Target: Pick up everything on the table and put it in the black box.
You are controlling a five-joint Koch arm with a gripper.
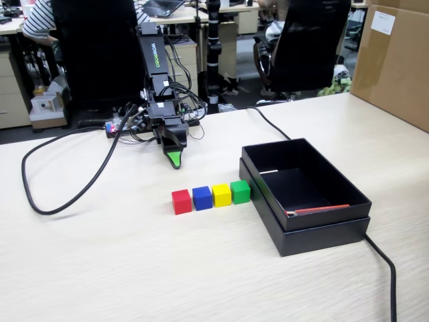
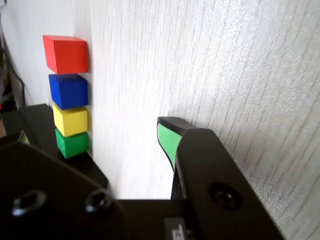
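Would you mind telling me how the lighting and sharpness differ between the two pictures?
Fixed view: soft, even light, only faint shadows beside the four small coloured cubes and the shallow matte black box; all reasonably sharp. Wrist view: the light beige wood-grain tabletop looks bright and washed out towards the upper left, the cubes stay clear, and the close black hand with its green pad is slightly soft.

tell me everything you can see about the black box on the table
The black box is a shallow, matte rectangle, open at the top and nearly empty, seemingly an inner tray nested in an outer one, giving stepped double walls. A thin red strip lies along its near inner edge. It sits flat on the table, just right of the green cube in the fixed view. A black cable runs from its near corner.
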